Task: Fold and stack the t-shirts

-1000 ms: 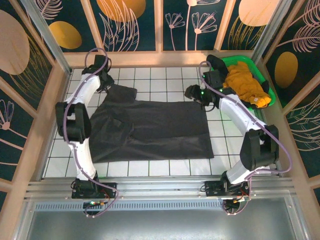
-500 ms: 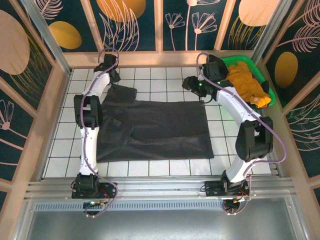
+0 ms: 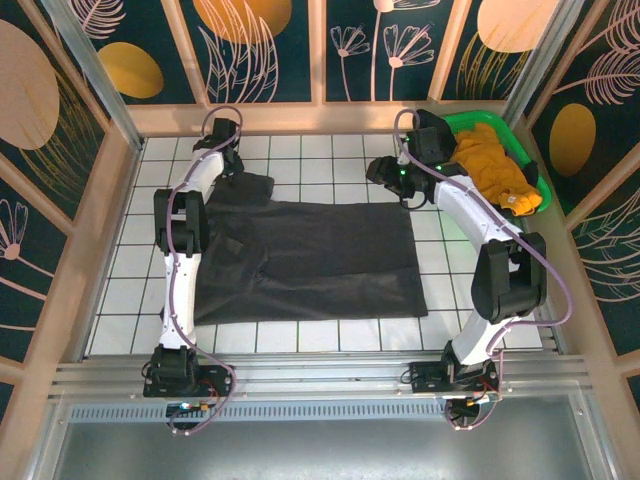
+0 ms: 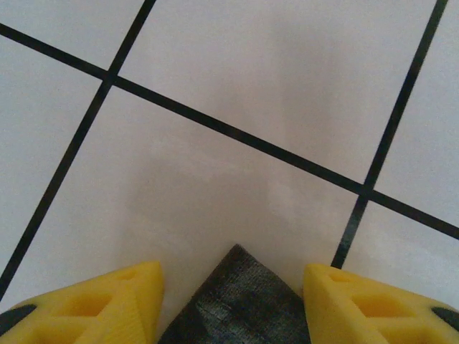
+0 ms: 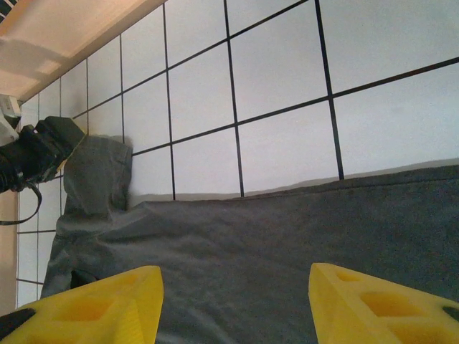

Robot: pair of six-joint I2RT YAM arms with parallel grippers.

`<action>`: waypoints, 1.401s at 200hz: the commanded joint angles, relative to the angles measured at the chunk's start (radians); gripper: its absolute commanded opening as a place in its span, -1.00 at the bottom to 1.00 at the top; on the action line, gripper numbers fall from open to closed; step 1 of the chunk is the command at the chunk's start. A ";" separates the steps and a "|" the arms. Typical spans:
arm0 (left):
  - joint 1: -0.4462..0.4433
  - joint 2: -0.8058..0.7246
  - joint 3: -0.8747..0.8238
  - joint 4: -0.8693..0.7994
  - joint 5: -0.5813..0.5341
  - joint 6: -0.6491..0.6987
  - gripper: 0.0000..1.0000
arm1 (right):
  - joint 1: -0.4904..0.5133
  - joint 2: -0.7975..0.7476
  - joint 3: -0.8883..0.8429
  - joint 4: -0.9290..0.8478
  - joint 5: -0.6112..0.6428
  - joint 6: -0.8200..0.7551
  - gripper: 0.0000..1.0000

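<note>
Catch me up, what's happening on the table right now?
The dark grey t-shirt lies spread out on the tiled table, not yet folded. The left claw is open at the shirt's far left sleeve, a corner of the cloth between its jaws. The right claw hangs open over the shirt's far edge. The yellow t-shirt sits crumpled in the green tray at the far right corner.

Tabletop point(image 3: 300, 150): white square tiles with dark grout lines.
Tray point(image 3: 478, 117): green plastic, at the far right corner.
Walls point(image 3: 270, 50): dark panels with tan leaf prints, wooden frame.
Rail point(image 3: 330, 375): metal, along the near edge.
</note>
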 commanded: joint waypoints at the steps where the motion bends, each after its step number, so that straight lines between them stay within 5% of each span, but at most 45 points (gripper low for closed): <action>1: -0.011 0.026 -0.016 -0.043 0.017 -0.002 0.02 | -0.011 0.001 -0.020 0.015 -0.015 -0.005 0.14; 34: -0.015 0.047 -0.008 -0.072 0.030 -0.007 -0.31 | -0.011 0.008 -0.030 0.029 -0.009 0.006 0.13; 66: -0.025 -0.008 -0.006 -0.063 0.007 -0.016 -1.00 | -0.011 0.005 -0.070 0.034 0.131 0.045 0.03; 135: -0.067 -0.180 -0.021 -0.032 -0.003 -0.039 -1.00 | -0.043 0.265 0.090 -0.174 0.517 0.141 -0.07; 210: -0.080 -0.270 -0.131 -0.015 0.062 -0.040 -1.00 | -0.060 0.455 0.254 -0.190 0.507 0.094 -0.07; 280: -0.081 -0.269 -0.140 -0.019 0.076 -0.037 -1.00 | -0.061 0.484 0.227 -0.200 0.495 0.099 -0.15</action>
